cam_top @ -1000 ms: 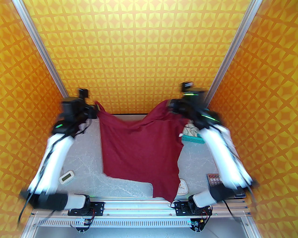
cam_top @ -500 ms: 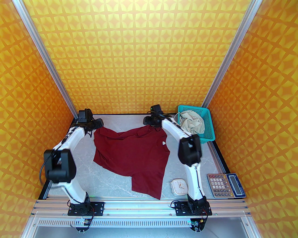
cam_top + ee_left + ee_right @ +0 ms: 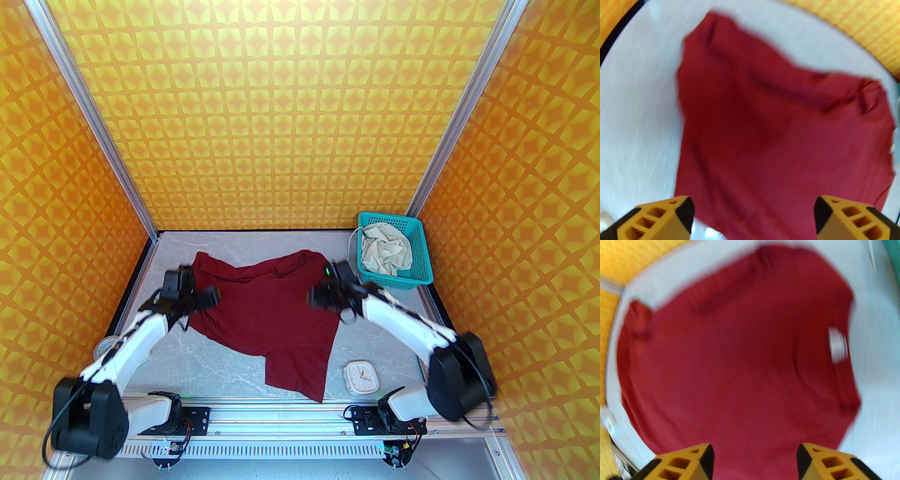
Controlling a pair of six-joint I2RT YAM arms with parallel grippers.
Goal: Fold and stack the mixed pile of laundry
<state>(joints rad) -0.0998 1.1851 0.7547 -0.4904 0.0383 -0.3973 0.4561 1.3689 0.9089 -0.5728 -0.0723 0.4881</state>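
The dark maroon-red shirt [image 3: 272,318] lies spread and rumpled on the grey table, one corner reaching toward the near rail. It also shows under each wrist camera [image 3: 768,131] [image 3: 731,361]. My left gripper [image 3: 210,296] hovers over the shirt's left edge, open and empty, its yellow fingertips [image 3: 679,215] wide apart. Over the shirt's right edge, my right gripper [image 3: 315,296] is open too, with nothing between its fingertips [image 3: 703,460]. The cream-beige shorts [image 3: 386,248] sit crumpled in the teal basket [image 3: 417,276].
The teal basket stands at the back right corner. A small white clock [image 3: 360,376] lies near the front right, beside the shirt's hem. A roll of tape [image 3: 104,346] peeks out at the left edge. Orange patterned walls enclose the table.
Both grippers let go of the shirt, which dropped from hanging onto the table. Both arms have since pulled back toward the near side, over the shirt's side edges.
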